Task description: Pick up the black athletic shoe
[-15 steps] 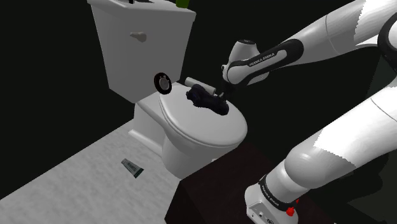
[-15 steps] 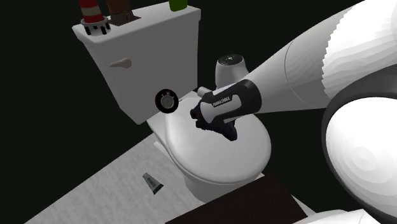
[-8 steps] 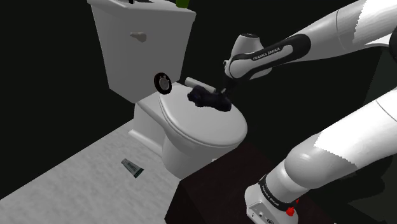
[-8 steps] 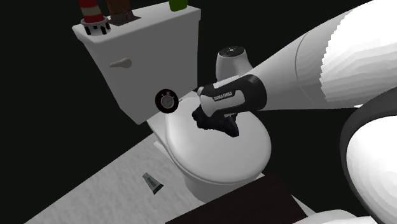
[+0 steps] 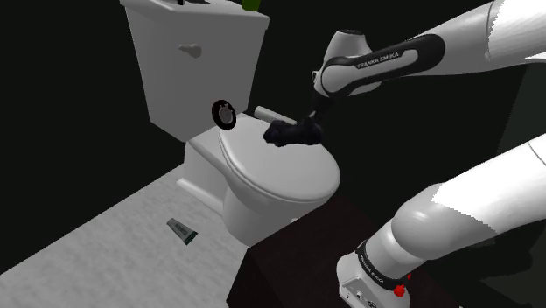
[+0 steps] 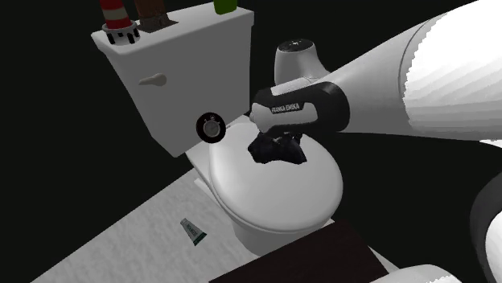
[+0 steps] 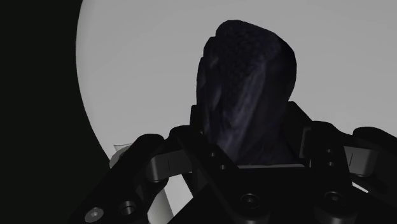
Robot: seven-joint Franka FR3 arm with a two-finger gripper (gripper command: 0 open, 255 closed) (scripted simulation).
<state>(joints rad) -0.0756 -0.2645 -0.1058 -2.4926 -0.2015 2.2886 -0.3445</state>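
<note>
The black athletic shoe (image 5: 287,134) hangs a little above the closed white toilet lid (image 5: 271,171), clasped in my black gripper (image 5: 308,131). In the second exterior view the shoe (image 6: 276,150) dangles under the wrist, with the gripper (image 6: 281,141) on its upper part. The wrist view has the dark shoe (image 7: 248,95) standing up between my fingers (image 7: 303,137), which press on both its sides, with the gripper (image 7: 251,143) over the pale lid (image 7: 146,70).
A white toilet tank (image 5: 192,61) stands behind the lid, with several small items on top (image 6: 117,16). A round black-rimmed object (image 5: 223,114) leans by the tank. A small tube (image 5: 181,230) lies on the grey floor. A dark stand (image 5: 297,262) is below.
My gripper has risen off the toilet lid with the shoe in it; the shoe has left the lid and now hangs tilted beneath the hand.
</note>
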